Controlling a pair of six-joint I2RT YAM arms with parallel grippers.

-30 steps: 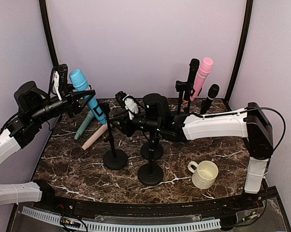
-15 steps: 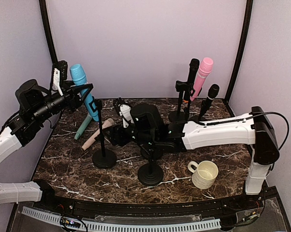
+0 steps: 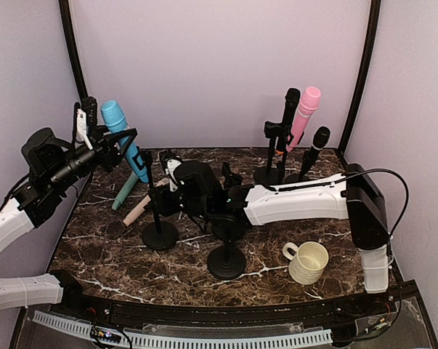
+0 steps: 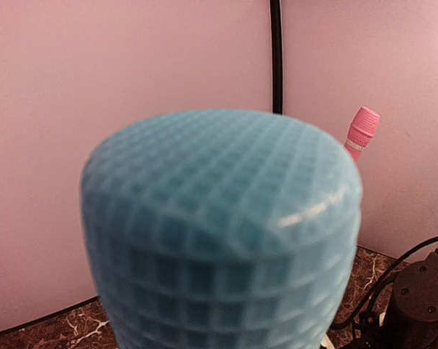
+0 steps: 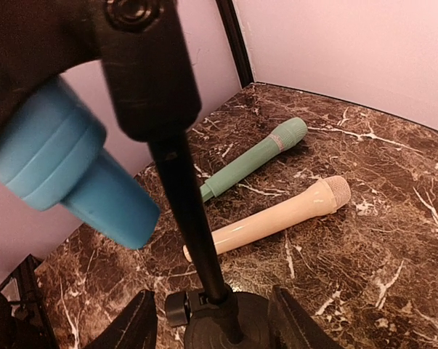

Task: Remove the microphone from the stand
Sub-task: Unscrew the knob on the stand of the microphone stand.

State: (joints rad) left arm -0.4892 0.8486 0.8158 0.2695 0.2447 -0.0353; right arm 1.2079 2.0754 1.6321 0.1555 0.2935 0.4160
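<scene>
Blue microphone, gripped by the left claw and raised at the left of the counter with its tail beside the stand clip, could snag and tip that stand, since the right claw sits open astride the pole rather than clamping it.

Your top view looks down from high behind the table's near edge toward the back wall, wide. Your left wrist view sits right against the blue mic, just left of the stand, facing the pink mic. Your right wrist view looks closely down the stand's pole. All three share the blue mic.
</scene>
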